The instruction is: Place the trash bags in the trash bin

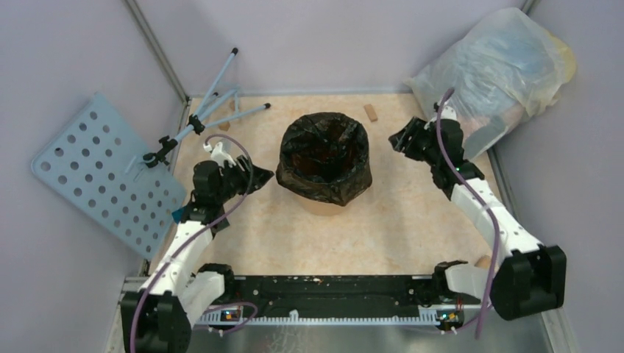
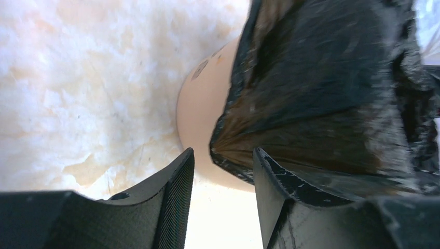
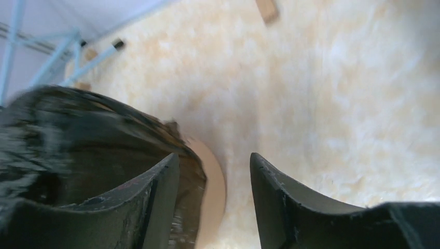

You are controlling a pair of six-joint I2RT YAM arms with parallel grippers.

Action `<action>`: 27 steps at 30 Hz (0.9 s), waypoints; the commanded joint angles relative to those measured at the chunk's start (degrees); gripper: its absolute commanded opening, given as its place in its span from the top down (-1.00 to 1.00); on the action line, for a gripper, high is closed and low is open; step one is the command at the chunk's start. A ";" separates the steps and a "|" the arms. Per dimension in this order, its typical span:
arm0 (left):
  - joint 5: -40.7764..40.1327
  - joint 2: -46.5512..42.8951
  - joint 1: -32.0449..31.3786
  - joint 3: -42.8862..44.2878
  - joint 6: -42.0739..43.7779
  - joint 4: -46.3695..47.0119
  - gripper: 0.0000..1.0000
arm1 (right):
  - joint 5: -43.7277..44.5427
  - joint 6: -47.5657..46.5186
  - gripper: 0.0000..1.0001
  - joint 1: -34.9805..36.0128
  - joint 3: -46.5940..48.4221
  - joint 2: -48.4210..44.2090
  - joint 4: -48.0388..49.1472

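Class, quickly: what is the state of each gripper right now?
Left gripper: jaws open, holding nothing.
Right gripper: jaws open, holding nothing.

Trash bag (image 1: 324,158): glossy black, brownish where the film is thin.
Trash bin (image 2: 200,119): pale orange.
Worktop (image 1: 412,220): cream with mottled beige marbling.
Left hand (image 2: 223,154) and right hand (image 3: 214,158): black fingers.
Left arm (image 1: 180,246) and right arm (image 1: 489,209): white and black links.
Cable (image 1: 441,147): purple.
Perforated panel (image 1: 103,173): light blue with rows of round holes.
Stuffed bag (image 1: 500,66): translucent whitish-yellow.

bag (image 1: 324,158) in and over bin (image 2: 200,111), centre | left gripper (image 1: 265,179) left | right gripper (image 1: 396,140) right | stuffed bag (image 1: 500,66) back-right | tripod (image 1: 213,103) back-left
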 commanded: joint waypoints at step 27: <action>0.28 -11.16 -0.34 15.02 11.04 -13.54 -0.29 | -3.76 -41.20 1.00 27.30 44.68 17.34 -31.43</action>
